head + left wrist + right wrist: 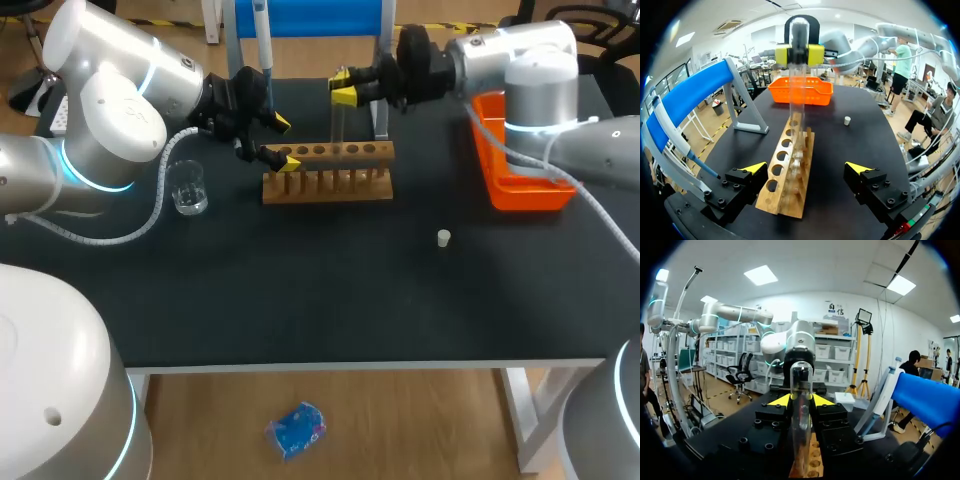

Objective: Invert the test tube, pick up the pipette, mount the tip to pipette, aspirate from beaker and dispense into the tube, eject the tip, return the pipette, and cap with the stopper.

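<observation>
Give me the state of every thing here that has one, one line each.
test tube: vertical, clamped in the right gripper, over the rack.
right gripper: shut on the test tube.
left gripper: open, at the rack's end.
pipette: hanging on its stand.
stopper: loose on the table.
beaker: upright on the table.

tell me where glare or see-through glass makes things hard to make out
Head view: the tube almost vanishes against the dark table, while the beaker shows by bright rim highlights. Left wrist view: the orange tray shows through the tube. Right wrist view: pale glints outline the tube's rounded end.
</observation>
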Action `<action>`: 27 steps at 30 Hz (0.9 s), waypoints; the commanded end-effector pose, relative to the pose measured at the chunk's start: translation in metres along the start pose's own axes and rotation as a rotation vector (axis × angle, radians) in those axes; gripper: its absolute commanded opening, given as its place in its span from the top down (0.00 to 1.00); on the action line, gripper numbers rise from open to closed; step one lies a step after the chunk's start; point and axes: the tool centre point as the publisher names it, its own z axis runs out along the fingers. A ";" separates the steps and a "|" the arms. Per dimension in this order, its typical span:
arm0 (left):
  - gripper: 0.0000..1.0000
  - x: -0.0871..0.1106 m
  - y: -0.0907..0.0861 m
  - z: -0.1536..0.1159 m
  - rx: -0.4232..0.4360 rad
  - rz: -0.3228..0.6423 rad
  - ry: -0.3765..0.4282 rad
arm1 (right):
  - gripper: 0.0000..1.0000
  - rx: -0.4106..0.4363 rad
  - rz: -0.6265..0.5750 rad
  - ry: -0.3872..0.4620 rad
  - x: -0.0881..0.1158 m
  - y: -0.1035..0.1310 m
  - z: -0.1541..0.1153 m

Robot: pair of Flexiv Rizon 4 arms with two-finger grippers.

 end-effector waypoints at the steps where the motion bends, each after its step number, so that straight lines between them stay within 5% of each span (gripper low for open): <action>1: 0.00 -0.001 -0.001 0.000 -0.004 -0.001 0.004 | 1.00 0.008 0.022 -0.022 0.013 0.014 -0.004; 8: 0.00 -0.001 -0.001 0.000 -0.004 -0.001 0.004 | 1.00 -0.121 0.232 -0.035 0.027 0.020 -0.012; 12: 0.00 0.024 -0.024 -0.017 0.013 0.405 -0.302 | 1.00 -0.203 0.428 -0.003 0.034 0.019 -0.017; 13: 0.00 0.030 -0.028 -0.018 -0.013 0.434 -0.338 | 1.00 -0.251 0.520 0.015 0.035 0.019 -0.020; 15: 0.00 0.032 -0.031 -0.017 0.037 0.360 -0.267 | 1.00 -0.268 0.567 -0.016 0.035 0.021 -0.026; 27: 0.00 0.032 -0.031 -0.017 0.037 0.360 -0.267 | 1.00 -0.268 0.567 -0.016 0.035 0.021 -0.026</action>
